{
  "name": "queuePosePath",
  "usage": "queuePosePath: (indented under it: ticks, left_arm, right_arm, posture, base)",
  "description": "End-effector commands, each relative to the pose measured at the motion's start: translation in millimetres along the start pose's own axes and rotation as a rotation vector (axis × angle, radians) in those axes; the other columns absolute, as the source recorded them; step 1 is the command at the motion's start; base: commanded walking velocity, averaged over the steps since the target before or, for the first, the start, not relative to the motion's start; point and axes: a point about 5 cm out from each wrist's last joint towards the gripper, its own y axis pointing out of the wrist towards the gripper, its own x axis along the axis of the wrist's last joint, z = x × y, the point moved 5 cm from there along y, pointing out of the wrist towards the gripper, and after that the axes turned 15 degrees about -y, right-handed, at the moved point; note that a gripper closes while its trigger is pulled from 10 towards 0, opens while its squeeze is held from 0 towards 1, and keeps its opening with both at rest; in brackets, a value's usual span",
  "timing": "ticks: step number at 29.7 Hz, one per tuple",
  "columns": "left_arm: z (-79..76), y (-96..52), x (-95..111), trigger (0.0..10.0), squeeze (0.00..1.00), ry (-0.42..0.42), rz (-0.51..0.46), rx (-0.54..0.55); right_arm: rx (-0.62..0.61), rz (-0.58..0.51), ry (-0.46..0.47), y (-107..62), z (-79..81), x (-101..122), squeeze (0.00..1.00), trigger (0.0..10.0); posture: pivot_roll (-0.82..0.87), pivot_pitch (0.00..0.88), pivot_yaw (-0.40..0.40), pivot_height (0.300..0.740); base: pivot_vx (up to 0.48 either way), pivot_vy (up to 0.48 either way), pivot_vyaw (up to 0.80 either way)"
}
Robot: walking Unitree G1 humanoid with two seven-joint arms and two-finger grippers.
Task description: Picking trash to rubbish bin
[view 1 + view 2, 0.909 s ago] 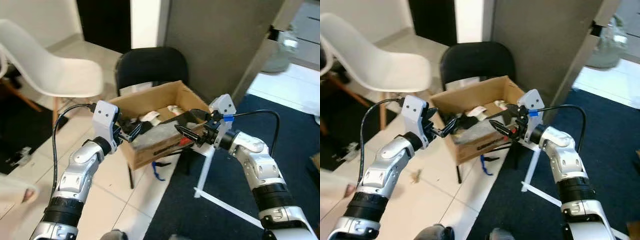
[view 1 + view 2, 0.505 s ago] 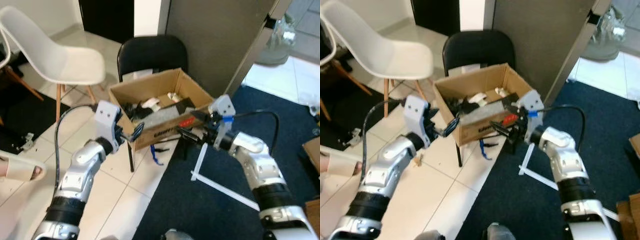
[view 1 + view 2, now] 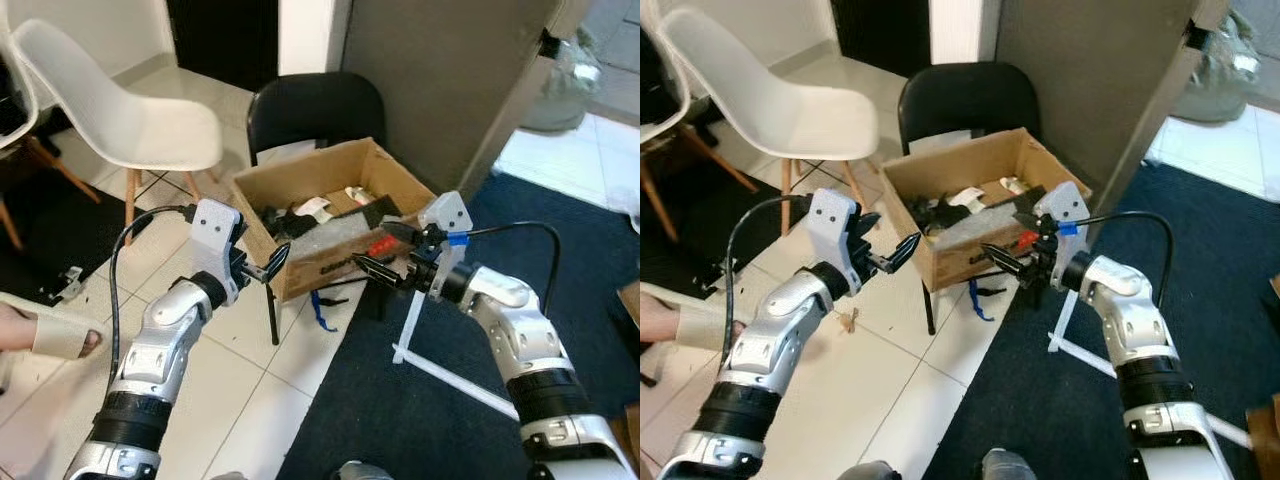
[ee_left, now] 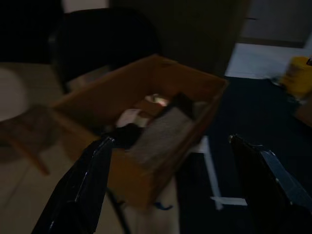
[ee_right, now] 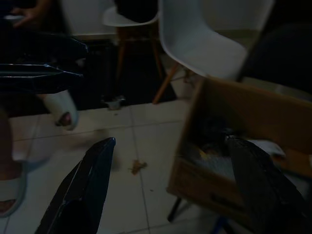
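1 cardboard box [image 3: 335, 215] is sitting on 1 black chair [image 3: 315, 112], serving as the bin, and it is lying between the 2 tools. The left tool [image 3: 272, 264] is hovering just beside the box's near-left corner, fingers spread and gripping nothing. The right tool [image 3: 372, 271] is hanging at the box's front-right side, close to the printed front wall, its 2 fingers parted and gripping nothing as well; the wrist views are showing both finger pairs wide apart.

Inside the box, trash is lying in a heap: 1 grey slab-like piece [image 4: 161, 134] leaning along the front wall, 1 pale crumpled scrap [image 3: 316, 206], 1 dark item [image 3: 281, 217] near the left wall. The wrist views are dim, so the exact count of pieces is probably 4 or 5.

1 blue scrap [image 3: 318, 312] is hanging or lying below the box by the chair leg. 1 small brownish bit [image 3: 847, 320] is lying on the tiled floor [image 3: 240, 400], well apart from both tools. 1 white chair [image 3: 120, 110] is standing to the left. 1 white frame [image 3: 430, 350] is resting on the dark carpet [image 3: 420, 420] under the right arm. 1 person's foot in a slipper [image 3: 45, 333] is showing at the left edge.
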Motion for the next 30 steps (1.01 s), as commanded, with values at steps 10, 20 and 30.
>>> queuePosePath:
  ticks: [10, 20, 30]
  left_arm:
    - [2.5, -0.5, -3.8, 10.0, 0.0, 0.028, 0.01, 0.016]
    - [2.6, 0.1, -6.7, 10.0, 0.0, 0.012, 0.024, 0.022]
    - [3.2, 0.2, -7.0, 10.0, 0.0, 0.019, 0.025, 0.027]
  right_arm:
    - [-0.006, 0.003, -0.013, 2.0, 0.3, 1.4, 0.0, 10.0]
    - [-0.011, 0.004, -0.015, 1.8, -0.8, 1.6, 0.0, 10.0]
    - [-0.013, 0.005, -0.014, 2.1, -0.8, 1.7, 0.0, 10.0]
  posture:
    - [-0.03, 0.0, -0.055, 0.74]
    - [-0.03, 0.0, -0.055, 0.74]
    - [-0.03, 0.0, -0.054, 0.74]
  base:
    - [0.0, 0.0, 0.42]
    - [-0.062, 0.0, 0.0]
    - [-0.354, 0.0, 0.0]
